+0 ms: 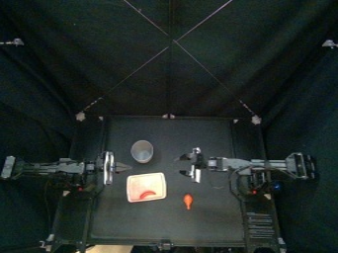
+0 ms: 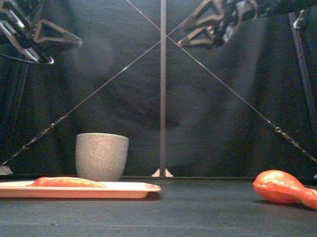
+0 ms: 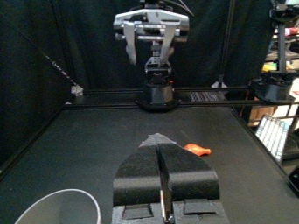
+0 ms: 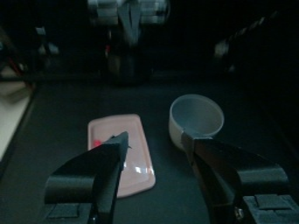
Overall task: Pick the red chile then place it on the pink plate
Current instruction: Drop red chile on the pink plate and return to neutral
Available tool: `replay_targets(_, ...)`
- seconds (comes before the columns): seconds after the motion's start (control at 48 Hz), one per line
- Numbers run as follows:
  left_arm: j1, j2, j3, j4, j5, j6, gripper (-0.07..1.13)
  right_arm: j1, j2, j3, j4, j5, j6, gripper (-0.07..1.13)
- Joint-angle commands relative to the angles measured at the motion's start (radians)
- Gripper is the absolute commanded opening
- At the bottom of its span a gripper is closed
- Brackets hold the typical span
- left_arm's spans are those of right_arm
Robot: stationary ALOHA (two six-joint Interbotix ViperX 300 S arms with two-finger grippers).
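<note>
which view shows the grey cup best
The front view: the grey cup stands near, whole and upright behind the pink tray. The top view shows it small, from above; the right wrist view its mouth; the left wrist view only part of its rim.

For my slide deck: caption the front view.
Pink tray with a red toy on it, left; grey cup behind; red chile on the table, right.

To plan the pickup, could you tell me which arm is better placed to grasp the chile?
Right: the right pincer, open, hovers nearer the chile; the left pincer is shut, beyond the tray.
</note>
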Motion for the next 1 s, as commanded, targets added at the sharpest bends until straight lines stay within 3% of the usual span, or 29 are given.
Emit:
replay_targets(0.021, 0.003, 0.0, -0.012, 0.003, -0.005, 0.002, -0.03, -0.008, -0.183, 0.1, -0.002, -0.08, -0.003, 0.88)
replay_targets(0.396, 0.006, -0.005, -0.009, 0.008, -0.005, 0.003, -0.03, -0.015, -0.456, 0.376, 0.057, -0.126, 0.0, 0.88)
replay_targets(1.0, 0.012, -0.051, -0.003, 0.012, -0.005, 0.003, -0.03, -0.038, -0.495, 0.426, 0.072, -0.15, 0.002, 0.88)
